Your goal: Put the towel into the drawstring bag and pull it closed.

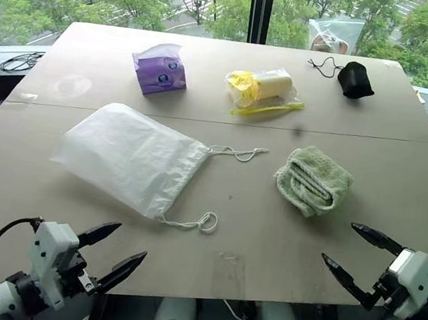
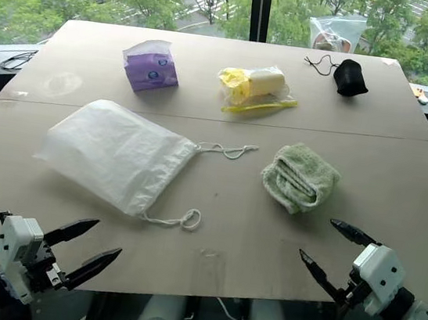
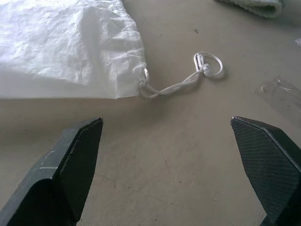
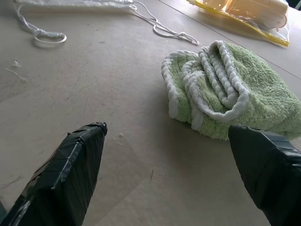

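- Windowed room, trees outside; tan bench [image 1: 398,200] carries everything.
- Drawstring bag [image 1: 127,156] lies flat on the robot's left side, mouth gathered, cord loops [image 1: 207,222] trailing toward the middle.
- Towel [image 1: 314,181] sits folded on the right side, well apart from the bag, near the right gripper.
- Left gripper [image 1: 119,250] hovers at the near edge, fingers spread wide, empty.
- Right gripper [image 1: 353,253] likewise wide, empty, pointed toward the towel.
- Tissue pack [image 1: 159,70], yellow wrapped item [image 1: 263,86], black pouch [image 1: 355,79] lie at the far side.
- Judgement: nothing done yet; grasp, bagging and cinching all remain.
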You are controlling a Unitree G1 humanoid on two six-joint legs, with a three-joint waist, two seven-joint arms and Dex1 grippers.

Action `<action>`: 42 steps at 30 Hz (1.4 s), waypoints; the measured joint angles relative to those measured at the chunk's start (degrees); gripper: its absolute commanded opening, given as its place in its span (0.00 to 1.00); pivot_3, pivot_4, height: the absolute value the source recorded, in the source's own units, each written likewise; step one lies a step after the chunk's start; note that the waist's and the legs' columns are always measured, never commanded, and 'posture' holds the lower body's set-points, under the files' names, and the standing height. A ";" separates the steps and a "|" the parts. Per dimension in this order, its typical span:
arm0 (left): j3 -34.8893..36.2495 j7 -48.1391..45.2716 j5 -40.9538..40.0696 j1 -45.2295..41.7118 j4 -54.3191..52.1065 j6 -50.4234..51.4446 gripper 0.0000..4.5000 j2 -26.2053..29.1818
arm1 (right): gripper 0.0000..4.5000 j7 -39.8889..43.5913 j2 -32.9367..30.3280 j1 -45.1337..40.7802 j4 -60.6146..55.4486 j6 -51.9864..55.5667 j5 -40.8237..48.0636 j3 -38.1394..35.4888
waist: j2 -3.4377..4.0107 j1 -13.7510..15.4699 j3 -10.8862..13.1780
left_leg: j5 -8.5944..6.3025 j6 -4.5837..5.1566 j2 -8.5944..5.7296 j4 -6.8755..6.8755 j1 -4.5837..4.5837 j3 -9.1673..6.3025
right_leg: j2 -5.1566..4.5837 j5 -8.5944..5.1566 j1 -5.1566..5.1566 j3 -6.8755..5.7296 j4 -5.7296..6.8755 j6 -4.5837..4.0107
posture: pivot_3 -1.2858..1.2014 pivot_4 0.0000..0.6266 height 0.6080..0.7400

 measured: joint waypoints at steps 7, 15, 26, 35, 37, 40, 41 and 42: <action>-1.38 5.29 -0.18 -5.86 -1.09 1.28 1.00 -1.51 | 0.99 0.75 0.68 -1.89 -1.73 -3.90 -0.13 3.57 | 0.03 0.03 -0.01 | -0.13 -0.22 -0.01 0.07 0.07 -0.04 | -0.02 0.01 0.07 -0.01 0.02 0.01 | 0.52 0.24 1.00; -9.16 20.50 15.96 -15.90 -4.34 6.97 1.00 1.68 | 0.99 3.11 -2.85 -5.53 -6.83 -3.24 2.48 7.28 | -0.06 0.29 -0.06 | 0.03 0.04 -0.04 0.05 0.06 0.02 | 0.12 0.02 0.15 0.05 0.02 0.02 | 0.52 0.24 1.00; -31.19 29.92 28.77 -44.43 -6.99 32.44 1.00 3.20 | 0.99 2.06 -3.55 -6.01 -6.66 -1.65 1.15 9.08 | -0.10 1.39 -0.12 | 0.04 0.05 -0.05 0.10 0.07 0.05 | 0.43 0.16 0.20 0.21 0.10 0.23 | 0.52 0.24 1.00; -42.36 33.24 36.28 -53.76 -6.96 47.25 1.00 7.15 | 0.99 1.52 -3.74 -6.38 -6.68 -0.99 0.89 9.13 | -0.10 1.37 -0.12 | 0.04 0.04 -0.03 0.08 0.11 0.02 | 0.41 0.16 0.19 0.23 0.15 0.23 | 0.52 0.24 1.00; -43.81 33.68 38.03 -54.14 -7.33 48.08 1.00 8.54 | 0.99 1.16 -3.74 -6.31 -6.68 -0.99 0.77 9.12 | -0.10 1.42 -0.11 | 0.04 0.04 -0.04 0.10 0.10 0.02 | 0.39 0.16 0.20 0.23 0.16 0.23 | 0.52 0.24 1.00; -44.48 34.42 40.07 -54.27 -8.90 49.01 1.00 9.50 | 0.99 0.82 -3.74 -6.14 -6.69 -0.99 0.56 9.13 | -0.10 1.43 -0.11 | 0.04 0.04 -0.03 0.12 0.10 0.02 | 0.36 0.12 0.20 0.23 0.16 0.15 | 0.52 0.24 1.00; -44.34 35.02 40.89 -53.62 -10.45 49.19 1.00 9.58 | 0.99 0.68 -3.73 -5.86 -6.71 -0.99 0.52 9.11 | -0.10 1.40 -0.12 | 0.04 0.04 -0.03 0.12 0.10 0.02 | 0.35 0.11 0.20 0.24 0.16 0.14 | 0.52 0.24 1.00; -44.35 35.06 40.93 -53.51 -10.67 49.20 1.00 9.57 | 0.99 0.67 -3.73 -5.83 -6.71 -0.99 0.51 9.11 | -0.10 1.41 -0.12 | 0.04 0.04 -0.02 0.11 0.11 0.03 | 0.33 0.11 0.20 0.26 0.16 0.14 | 0.52 0.24 1.00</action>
